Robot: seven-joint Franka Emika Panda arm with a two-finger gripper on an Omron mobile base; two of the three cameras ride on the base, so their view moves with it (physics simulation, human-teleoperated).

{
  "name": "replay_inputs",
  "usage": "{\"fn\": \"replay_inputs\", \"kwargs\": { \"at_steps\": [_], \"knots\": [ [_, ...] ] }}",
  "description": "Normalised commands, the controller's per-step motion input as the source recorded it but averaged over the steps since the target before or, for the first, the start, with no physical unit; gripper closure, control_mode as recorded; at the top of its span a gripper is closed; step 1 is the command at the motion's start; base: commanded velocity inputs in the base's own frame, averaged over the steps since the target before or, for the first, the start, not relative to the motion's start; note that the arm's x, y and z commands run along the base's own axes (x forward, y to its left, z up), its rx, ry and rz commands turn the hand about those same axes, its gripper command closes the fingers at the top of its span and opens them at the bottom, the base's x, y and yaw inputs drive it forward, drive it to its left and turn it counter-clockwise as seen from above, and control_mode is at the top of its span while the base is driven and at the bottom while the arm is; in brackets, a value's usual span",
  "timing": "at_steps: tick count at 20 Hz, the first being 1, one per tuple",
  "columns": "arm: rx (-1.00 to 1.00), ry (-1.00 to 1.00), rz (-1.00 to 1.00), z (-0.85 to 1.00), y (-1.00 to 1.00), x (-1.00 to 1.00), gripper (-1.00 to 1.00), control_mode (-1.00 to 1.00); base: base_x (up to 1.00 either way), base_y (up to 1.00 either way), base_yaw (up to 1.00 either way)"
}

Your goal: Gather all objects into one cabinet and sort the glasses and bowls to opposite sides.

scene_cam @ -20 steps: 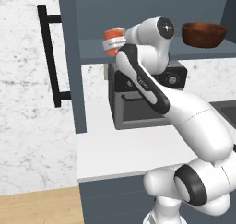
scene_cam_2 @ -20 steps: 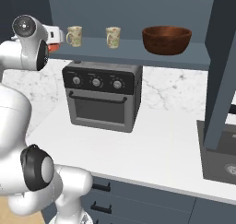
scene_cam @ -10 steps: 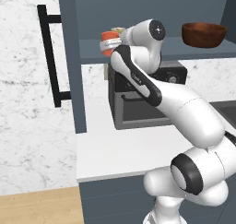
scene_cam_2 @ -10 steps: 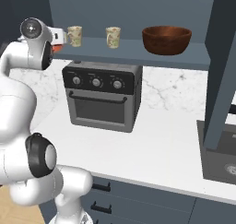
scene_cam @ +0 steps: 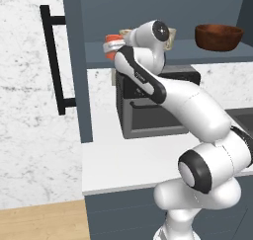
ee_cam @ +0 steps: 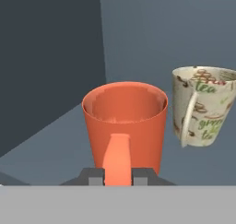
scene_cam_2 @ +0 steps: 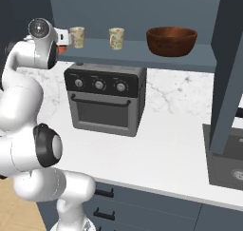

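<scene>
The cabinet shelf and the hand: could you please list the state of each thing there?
Orange mug: upright, handle pinched by the hand.
Two beige cups: upright on the shelf.
Bowl: upright, at the shelf's right end.
Cabinet door: open.
Toaster oven: door shut.

A black countertop toaster oven [scene_cam_2: 105, 98] with three round knobs and a bar handle across its glass door stands on the white marble-patterned counter [scene_cam_2: 175, 149], against the white veined backsplash [scene_cam_2: 178, 90]. Slate-blue drawers [scene_cam_2: 142, 204] with small black pulls run below, over a light wooden floor [scene_cam: 42, 221].
</scene>
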Motion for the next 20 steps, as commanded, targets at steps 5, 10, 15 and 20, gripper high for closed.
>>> {"fn": "replay_inputs", "kwargs": {
  "at_steps": [5, 10, 15, 20],
  "knots": [
    [0.03, 0.03, 0.00, 0.00, 0.05, 0.40, 1.00, -1.00, 0.00, 0.00, 0.00],
    [0.01, 0.00, 0.00, -0.10, 0.08, 0.12, 1.00, -1.00, 0.00, 0.00, 0.00],
    [0.00, 0.00, 0.00, -0.15, 0.07, 0.00, -1.00, -1.00, 0.00, 0.00, 0.00],
    [0.00, 0.00, 0.00, -0.01, 0.00, 0.00, -1.00, -1.00, 0.00, 0.00, 0.00]
  ]
}}
